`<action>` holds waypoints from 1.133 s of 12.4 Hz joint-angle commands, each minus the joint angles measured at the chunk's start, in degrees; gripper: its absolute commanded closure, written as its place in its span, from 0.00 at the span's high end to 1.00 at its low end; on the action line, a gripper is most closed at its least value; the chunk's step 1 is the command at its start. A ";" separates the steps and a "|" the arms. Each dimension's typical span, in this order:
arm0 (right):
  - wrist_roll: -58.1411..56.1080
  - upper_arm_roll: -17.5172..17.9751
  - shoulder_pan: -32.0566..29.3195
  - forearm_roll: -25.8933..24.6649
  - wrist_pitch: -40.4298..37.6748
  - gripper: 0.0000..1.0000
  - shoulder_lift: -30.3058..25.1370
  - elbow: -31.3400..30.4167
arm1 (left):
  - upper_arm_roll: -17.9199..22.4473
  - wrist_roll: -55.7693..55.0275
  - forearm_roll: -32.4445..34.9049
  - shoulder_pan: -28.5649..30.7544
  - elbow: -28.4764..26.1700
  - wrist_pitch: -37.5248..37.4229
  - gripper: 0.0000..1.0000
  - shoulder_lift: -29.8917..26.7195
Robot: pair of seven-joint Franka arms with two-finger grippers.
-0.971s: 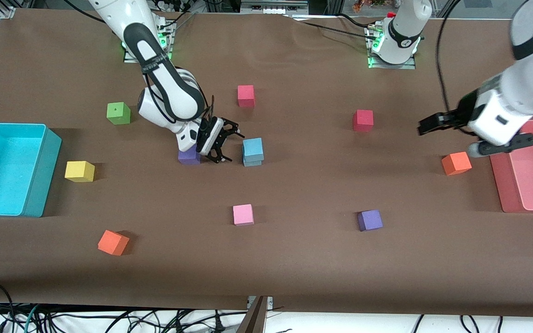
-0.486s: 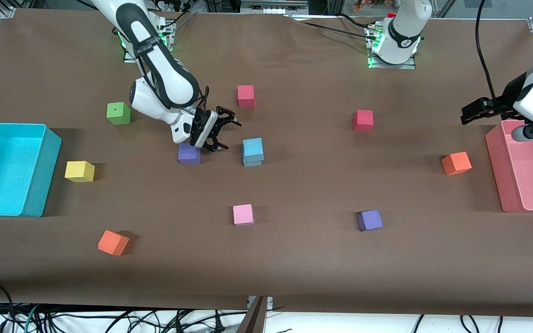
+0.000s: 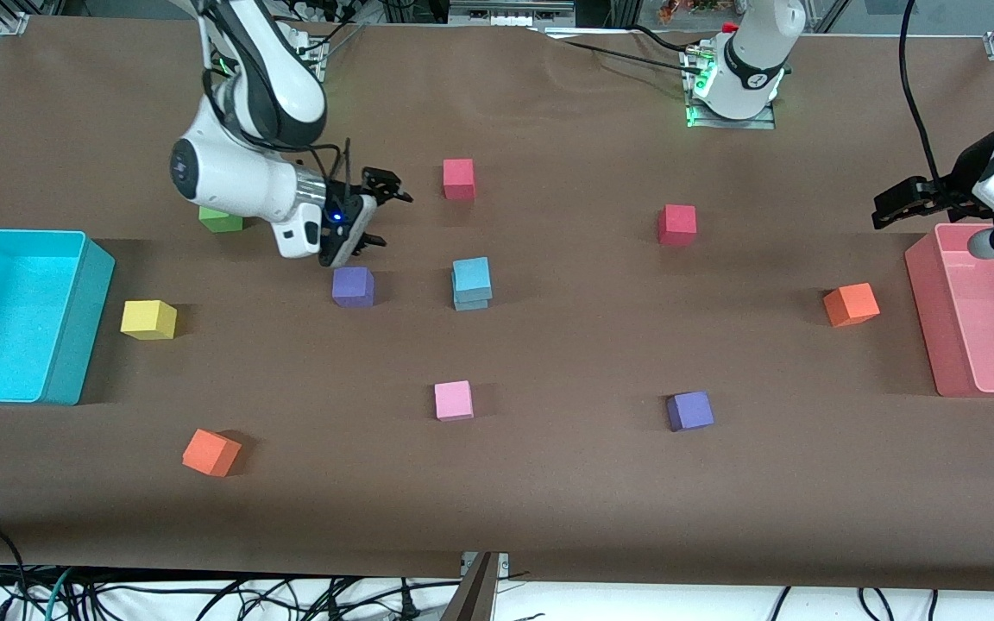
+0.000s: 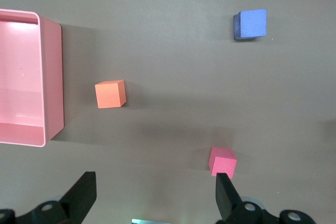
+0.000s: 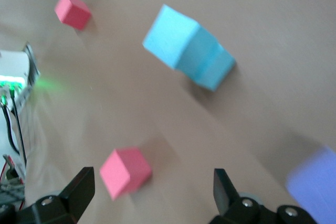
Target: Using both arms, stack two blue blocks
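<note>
The two blue blocks stand stacked near the table's middle, the upper block (image 3: 471, 273) resting squarely on the lower block (image 3: 471, 301). In the right wrist view the stack (image 5: 185, 45) stands free, touched by nothing. My right gripper (image 3: 383, 217) is open and empty, raised over bare table between the stack and the green cube; its own view shows it (image 5: 152, 188) wide apart. My left gripper (image 3: 887, 207) is open and empty, up over the table by the pink bin at the left arm's end, and its wrist view shows it (image 4: 155, 192) with nothing between the fingers.
A purple cube (image 3: 353, 286) sits beside the stack, toward the right arm's end. Red cubes (image 3: 458, 178) (image 3: 677, 224), an orange cube (image 3: 851, 304), pink cube (image 3: 453, 400), second purple cube (image 3: 690, 410), yellow cube (image 3: 148, 319) and a turquoise bin (image 3: 74, 319) surround it. The pink bin (image 3: 924, 310) stands at the left arm's end.
My right gripper has drawn away from the blue stack, rising back toward its base and uncovering the purple cube. My left arm has pulled back toward the pink bin. The stack stayed put.
</note>
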 commanded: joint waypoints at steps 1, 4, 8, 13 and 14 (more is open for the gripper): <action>10.79 0.30 -3.83 -13.71 -9.04 1.00 -3.71 3.08 | -1.00 1.59 1.42 1.00 -1.45 -0.19 1.00 -1.99; 29.83 -1.55 -4.28 -33.23 -23.62 1.00 -4.42 15.70 | -1.00 1.77 1.42 1.00 -1.54 -0.28 1.00 -2.08; 45.20 -1.46 -8.21 -44.36 -31.84 1.00 -2.76 30.83 | -1.00 1.68 1.42 1.00 -1.54 -0.28 1.00 -2.08; 46.17 -13.81 -7.72 -40.26 -37.12 1.00 -0.64 41.07 | -1.00 1.68 1.42 1.00 -1.54 -0.45 1.00 -1.99; 46.25 -15.42 -7.45 -38.84 -36.85 1.00 -0.47 40.20 | -1.00 1.68 1.42 1.00 -1.54 -0.46 1.00 -1.99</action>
